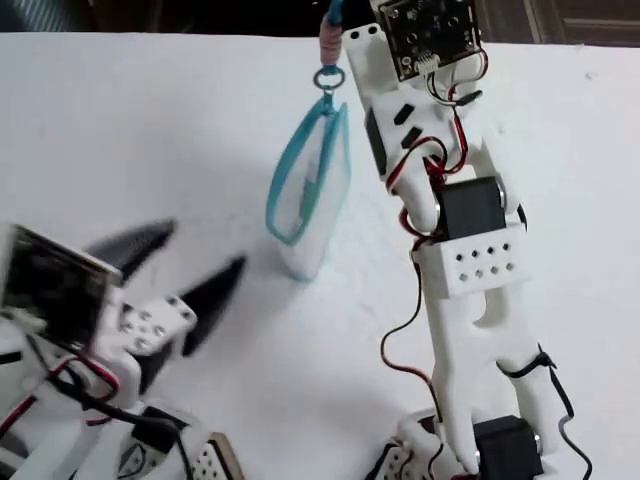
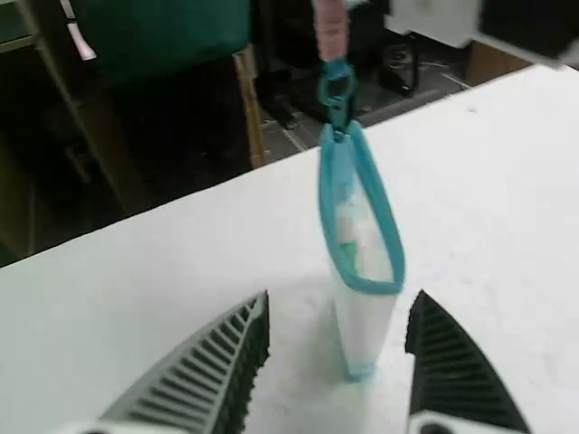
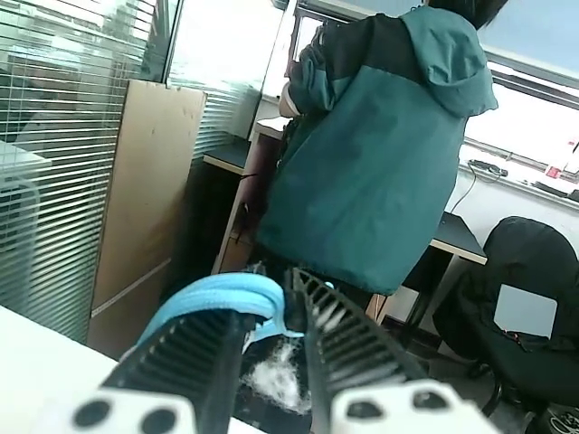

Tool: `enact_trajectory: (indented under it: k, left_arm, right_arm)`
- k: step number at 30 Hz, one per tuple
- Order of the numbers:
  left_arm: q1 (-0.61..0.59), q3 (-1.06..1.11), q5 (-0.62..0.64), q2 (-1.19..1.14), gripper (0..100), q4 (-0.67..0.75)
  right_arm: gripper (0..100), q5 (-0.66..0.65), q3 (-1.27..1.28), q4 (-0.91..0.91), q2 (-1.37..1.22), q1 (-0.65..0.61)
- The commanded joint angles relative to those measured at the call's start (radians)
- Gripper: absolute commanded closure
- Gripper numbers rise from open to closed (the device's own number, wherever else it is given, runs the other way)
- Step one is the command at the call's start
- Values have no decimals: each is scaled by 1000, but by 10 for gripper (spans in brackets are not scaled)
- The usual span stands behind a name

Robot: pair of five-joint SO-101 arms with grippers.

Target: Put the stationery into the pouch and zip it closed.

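Roughly mid-table, upright on the matte white table (image 1: 120,130): a slim pouch (image 1: 308,205) of soft, clear plastic, edged all round in teal zip tape. Stands on a narrow base with the mouth gaping in a long pointed oval, zip not drawn. Holds something thin and greenish behind the clear wall, too blurred to name. Hooked to the far tip of the mouth: a small ring clasp (image 1: 328,77), then a pink braided cord (image 1: 328,42), then a blue strap (image 3: 217,294), ribbed like woven lace.

Pinched on that strap at the table's far edge: the right gripper (image 3: 271,303), with black fingers (image 3: 348,348) pressed together around the blue loop. Ridged on the inner faces, tapering to blunt tips. Behind it, stretched over the table near the pouch, the right arm (image 1: 470,300): glossy white moulded shells, boxy black motor blocks, loose red and black wires, a dark circuit board (image 1: 432,28) at the wrist.

Low at the near side, well apart from the pouch: the left gripper (image 1: 205,244), spread wide and touching nothing. Black wedge-shaped fingers (image 2: 222,366), sawtoothed along the inner edges, on white mounts. Aimed at the pouch, framed in the gap between them in the left wrist view.
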State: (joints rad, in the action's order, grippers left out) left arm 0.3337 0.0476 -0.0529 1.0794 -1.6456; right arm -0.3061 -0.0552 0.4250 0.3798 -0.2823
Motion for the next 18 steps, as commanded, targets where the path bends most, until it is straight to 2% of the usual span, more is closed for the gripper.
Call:
enact_trajectory:
  k: [1, 5, 9, 13, 16, 18]
  left_arm:
    - [97, 109, -32, 5, 740, 0]
    - [120, 310, -14, 12, 740, 149]
    - [125, 427, 78, 5, 740, 301]
    - [70, 542, 199, 4, 753, 491]
    - [38, 589, 187, 5, 849, 605]
    - [33, 575, 135, 5, 911, 614]
  right_arm:
    - [981, -3, -57, -7, 50, 10]
    - [981, -3, -57, -2, 50, 10]
    - [981, -3, -57, -1, 50, 10]
    - [981, -3, -57, -1, 50, 10]
    - [981, -5, -57, -1, 50, 12]
    - [981, -8, -57, -1, 50, 13]
